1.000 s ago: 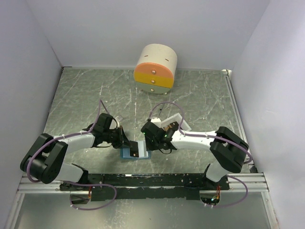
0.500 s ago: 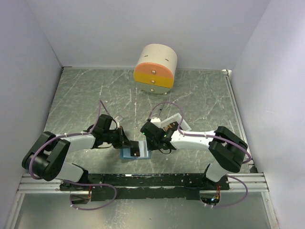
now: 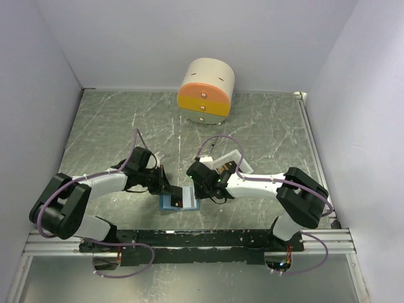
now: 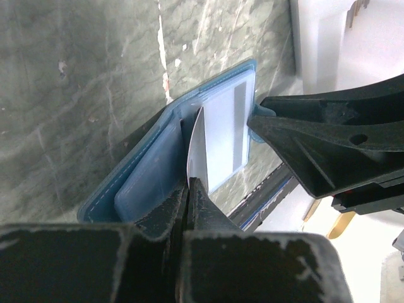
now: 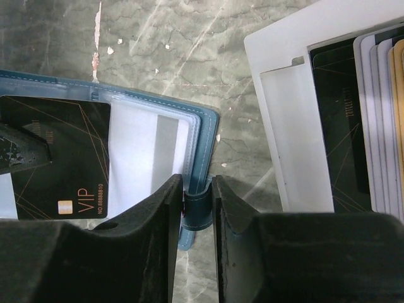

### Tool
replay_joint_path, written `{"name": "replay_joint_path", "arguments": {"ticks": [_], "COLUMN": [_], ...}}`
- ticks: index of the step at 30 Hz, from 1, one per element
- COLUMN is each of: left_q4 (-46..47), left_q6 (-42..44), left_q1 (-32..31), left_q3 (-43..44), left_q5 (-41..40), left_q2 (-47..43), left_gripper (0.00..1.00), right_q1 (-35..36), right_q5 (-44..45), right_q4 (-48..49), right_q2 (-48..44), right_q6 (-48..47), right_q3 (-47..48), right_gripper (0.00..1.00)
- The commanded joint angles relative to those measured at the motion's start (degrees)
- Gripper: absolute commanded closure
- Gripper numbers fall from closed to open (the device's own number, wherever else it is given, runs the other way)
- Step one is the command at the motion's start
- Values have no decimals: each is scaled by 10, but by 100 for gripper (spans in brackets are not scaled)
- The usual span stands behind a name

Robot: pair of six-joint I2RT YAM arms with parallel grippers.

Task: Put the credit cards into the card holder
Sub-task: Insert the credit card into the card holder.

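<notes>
The light-blue card holder [image 5: 201, 136] lies open near the table's front edge, also in the top view [image 3: 172, 203]. My right gripper [image 5: 197, 189] is closing on its darker blue tab [image 5: 197, 205]. My left gripper [image 4: 189, 183] is shut on a black credit card [image 5: 63, 151] marked VIP. In the left wrist view that card [image 4: 197, 142] stands edge-on over the holder's inner pockets [image 4: 148, 186]. Whether its edge is inside a slot I cannot tell. Several more credit cards [image 5: 353, 120] lie stacked in the white tray.
The white tray [image 5: 284, 120] sits just right of the holder, also in the top view [image 3: 235, 157]. A round cream drawer box [image 3: 206, 90] with orange and yellow fronts stands at the back. White walls close in three sides.
My right gripper's jaws have partly closed around the holder's tab. The left gripper and its card have shifted only slightly over the holder.
</notes>
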Motion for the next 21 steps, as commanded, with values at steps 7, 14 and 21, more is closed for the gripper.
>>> {"name": "replay_joint_path", "arguments": {"ticks": [7,14,21], "left_q4": [-60,-25,18], "left_q6": [38,37,23], "left_q1": [1,1,1], "left_q3": [20,9,-9], "left_q5": [-31,-14,-5], "left_q2": [3,20,37], "left_gripper": [93,93,93], "right_q1": [3,3,3], "right_q5": [7,-5,-12], "right_q4": [13,30,39], "right_q2": [11,10,13], "right_q6": [-4,2,4], "right_q3": [-10,-22,-27], "right_gripper": [77,77,78]}}
